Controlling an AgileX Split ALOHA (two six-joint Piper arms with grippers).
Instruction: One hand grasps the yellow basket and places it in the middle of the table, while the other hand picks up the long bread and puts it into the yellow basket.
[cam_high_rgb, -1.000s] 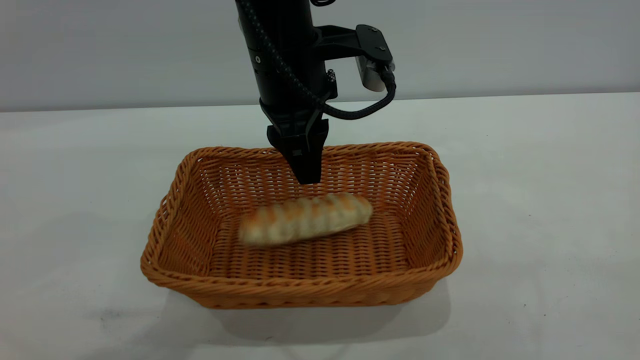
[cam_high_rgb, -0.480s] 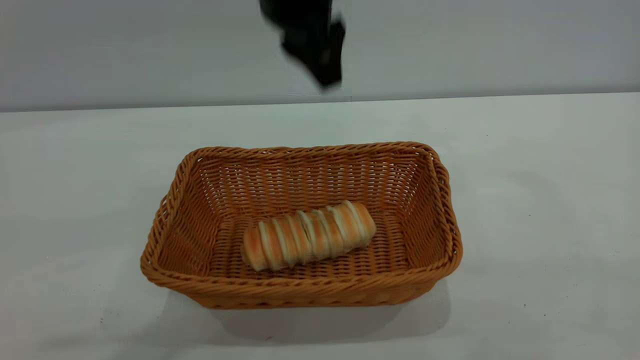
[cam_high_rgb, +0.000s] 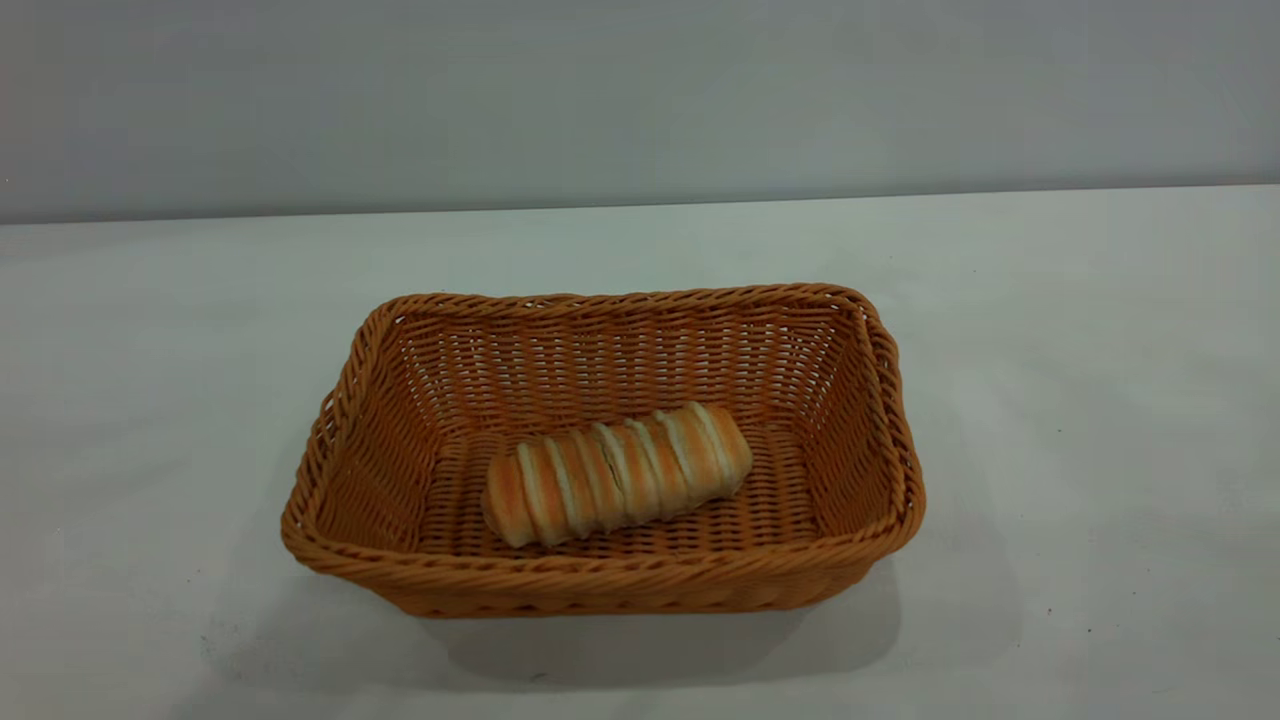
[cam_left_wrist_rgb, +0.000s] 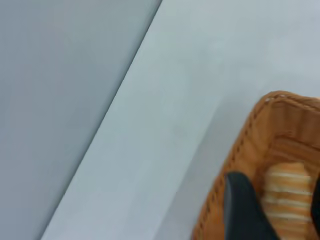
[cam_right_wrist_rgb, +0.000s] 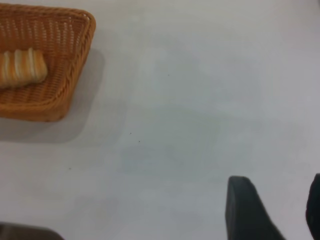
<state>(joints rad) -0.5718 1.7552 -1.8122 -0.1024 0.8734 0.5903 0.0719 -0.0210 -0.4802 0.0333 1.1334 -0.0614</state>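
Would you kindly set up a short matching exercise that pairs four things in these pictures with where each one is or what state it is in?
Column one:
1. long bread
2. yellow basket
3. left gripper
4. right gripper

Column two:
A. open above bare table, away from the basket
B. lying on the woven bottom, tilted a little against the long sides
C. open above the basket, the bread showing between its fingers
D. standing on the white table, its long side facing the exterior camera

Pairs: 1-B, 2-D, 3-C, 4-A
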